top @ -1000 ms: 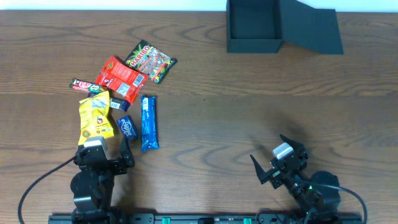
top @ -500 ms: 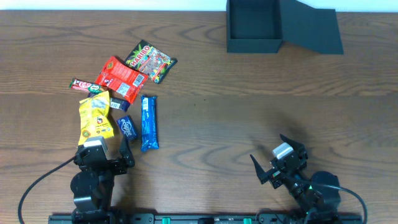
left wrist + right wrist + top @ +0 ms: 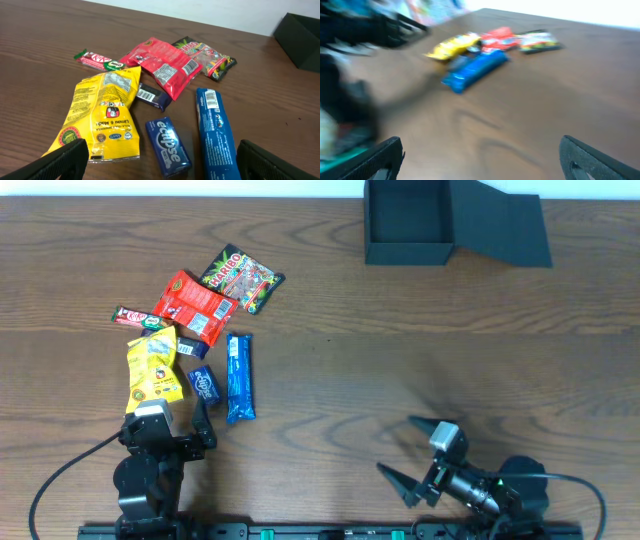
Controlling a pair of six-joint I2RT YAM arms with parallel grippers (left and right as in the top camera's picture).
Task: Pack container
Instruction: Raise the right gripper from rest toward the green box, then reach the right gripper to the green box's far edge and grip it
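Observation:
The container (image 3: 405, 225) is a dark square box at the table's far right, open, with its flap lid (image 3: 500, 225) lying out to the right; a corner of the container (image 3: 300, 40) shows in the left wrist view. My left gripper (image 3: 165, 420) (image 3: 165, 167) stands open just in front of the snack pile, nothing between its fingers. Well above bare wood at the front right, my right gripper (image 3: 400, 447) (image 3: 485, 165) is open and empty, pointing left towards the snacks. Its view is blurred.
The snacks lie at the left: a Haribo bag (image 3: 243, 278), a red packet (image 3: 195, 306), a KitKat (image 3: 140, 317), a yellow packet (image 3: 102, 117), a blue Eclipse pack (image 3: 167, 145) and a long blue bar (image 3: 215, 132) (image 3: 475, 70).
My right gripper has swung round to the left and moved a little nearer the front edge. The left arm and the snacks have not moved.

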